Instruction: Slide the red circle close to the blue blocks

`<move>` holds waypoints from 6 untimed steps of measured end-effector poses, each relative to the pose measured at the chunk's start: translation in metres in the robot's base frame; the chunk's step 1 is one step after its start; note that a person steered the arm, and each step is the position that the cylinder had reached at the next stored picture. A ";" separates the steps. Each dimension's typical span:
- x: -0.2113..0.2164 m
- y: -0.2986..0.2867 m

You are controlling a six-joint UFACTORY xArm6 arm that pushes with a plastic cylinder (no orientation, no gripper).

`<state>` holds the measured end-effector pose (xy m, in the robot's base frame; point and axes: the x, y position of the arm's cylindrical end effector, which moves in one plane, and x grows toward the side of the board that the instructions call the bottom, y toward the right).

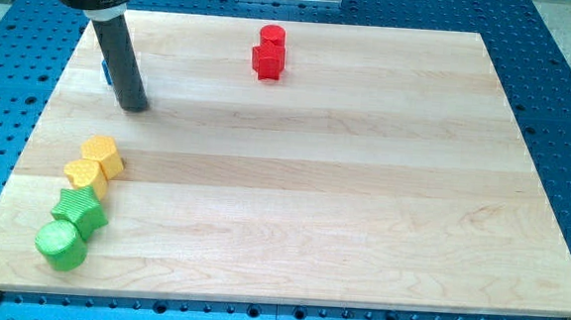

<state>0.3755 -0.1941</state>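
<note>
The red circle [271, 36] stands near the board's top edge, a little left of centre, touching a second red block [267, 62] just below it. My tip [133, 106] rests on the board at the upper left. A sliver of a blue block [104, 72] shows behind the rod's left side; the rest of it is hidden, and I cannot tell whether more blue blocks lie there. The tip is far to the left of the red blocks, and the blue sliver sits just up and left of it.
Two yellow blocks [95, 163] lie at the lower left of the wooden board [363, 185]. A green star [80, 210] and a green circle [61, 245] sit just below them. A blue perforated table [568, 88] surrounds the board.
</note>
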 end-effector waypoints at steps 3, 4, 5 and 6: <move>-0.025 -0.033; -0.023 -0.064; -0.023 -0.066; -0.023 -0.060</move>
<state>0.3522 -0.2538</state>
